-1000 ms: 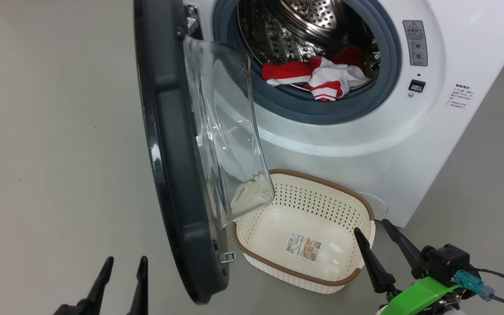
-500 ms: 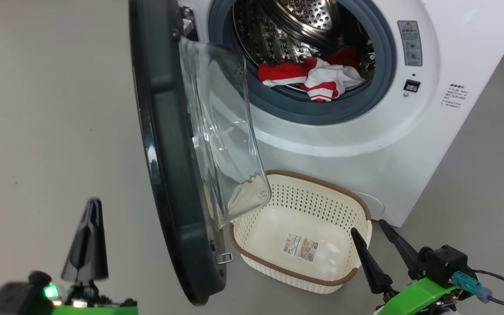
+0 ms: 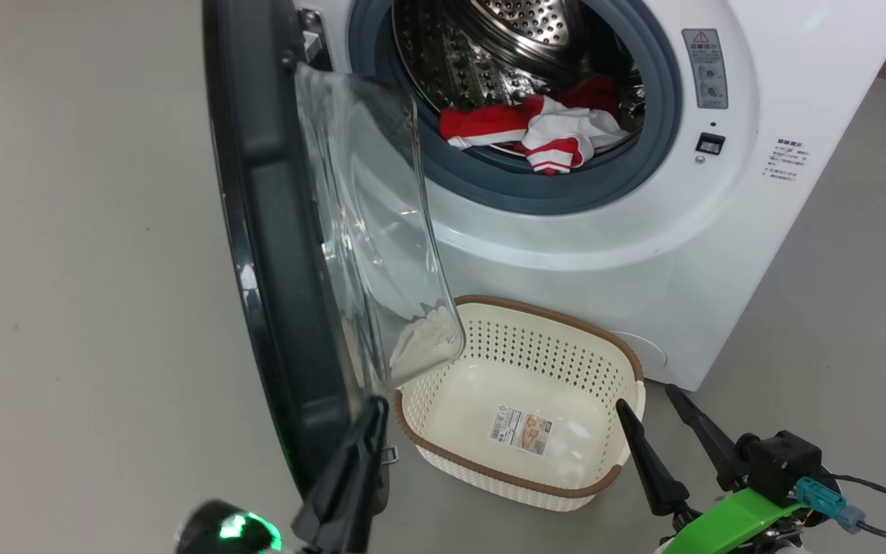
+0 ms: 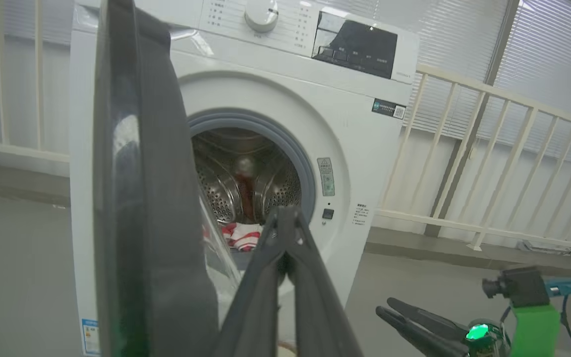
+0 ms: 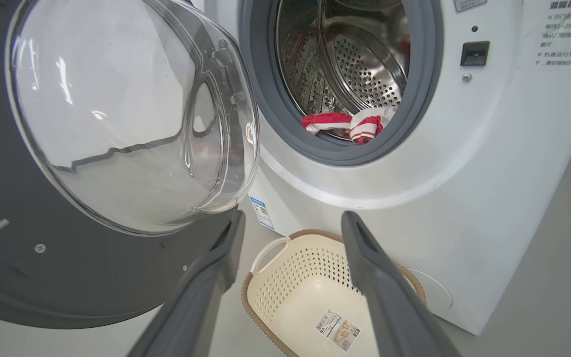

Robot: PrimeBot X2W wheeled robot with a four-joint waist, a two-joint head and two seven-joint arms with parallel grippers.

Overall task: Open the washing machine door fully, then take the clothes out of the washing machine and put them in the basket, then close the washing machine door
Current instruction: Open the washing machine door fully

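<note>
Washing machine door (image 3: 274, 231) open, hinged on the left of the head view. It stands upright and nearly edge-on to the head, roughly square to the machine's front. Its glass window (image 3: 374, 231) bulges right, and the window's lower end overhangs the near-left corner of the basket (image 3: 551, 312).

- Clothes (image 3: 543, 131): red and white, heaped at the drum's front lip, one striped fold drooping onto the grey rubber ring (image 3: 489, 181).
- Basket: on the floor (image 3: 89, 269), just in front of the washing machine (image 3: 604, 246) and below the opening. Its long axis runs along the machine's front. Nothing in it except a sticker (image 3: 521, 429) on its bottom; print too small to read.
- Writing: grey warning label (image 3: 707, 69) with a red triangle, right of the opening; door lock slot (image 3: 711, 143) below it; small Chinese print (image 5: 558, 34) further right. Blue label (image 5: 260, 213) low on the front, not legible.
- Top panel in the left wrist view: dial (image 4: 260, 12), dark display (image 4: 355, 44).

Left gripper (image 3: 374, 412): jaws pressed together, pointing roughly level towards the machine, at the door's free edge, on its glass side; contact cannot be told.
Right gripper (image 3: 651, 408): jaws spread, holding nothing, at the basket's right end, pointing towards the machine.
</note>
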